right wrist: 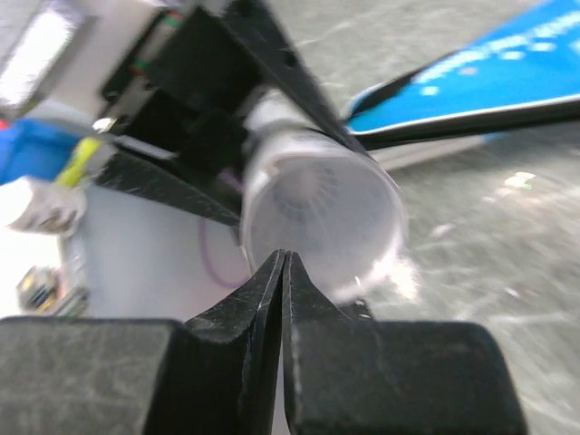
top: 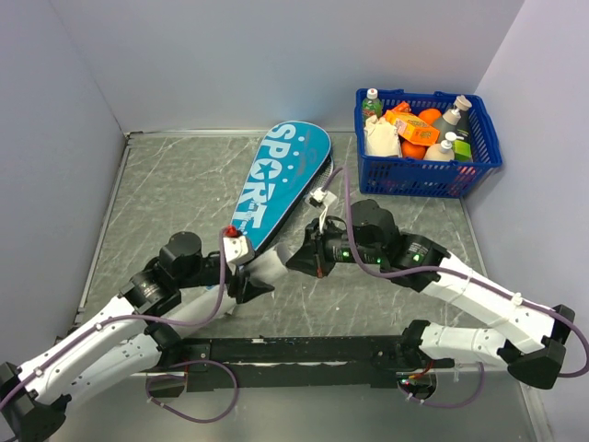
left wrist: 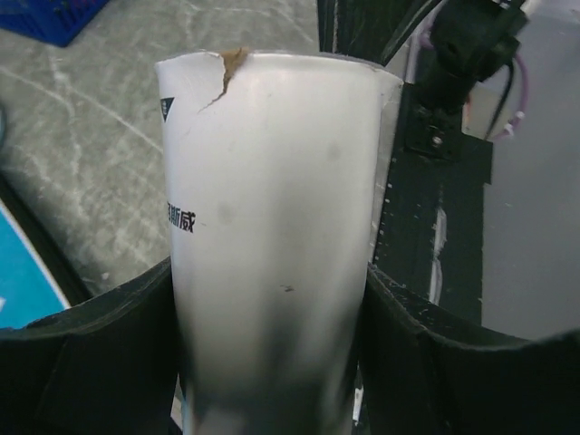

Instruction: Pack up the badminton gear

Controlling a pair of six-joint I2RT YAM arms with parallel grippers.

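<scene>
My left gripper (top: 250,279) is closed around the long white tube (top: 271,265), holding it off the table near the centre. In the left wrist view the tube (left wrist: 272,181) fills the space between my fingers (left wrist: 109,353), and its far rim is torn. My right gripper (top: 308,258) is shut, its tips (right wrist: 284,256) at the lower edge of the tube's open mouth (right wrist: 326,204); I see nothing between the jaws. A faint ring shows deep inside the tube. The blue SPORT bag (top: 276,180) lies flat behind. A racket sticks out partly from under the bag; no loose shuttlecocks are in view.
A blue mesh basket (top: 426,175) with bottles and packets stands at the back right. Grey walls close in the table on the left, back and right. The black base rail (top: 294,350) runs along the near edge.
</scene>
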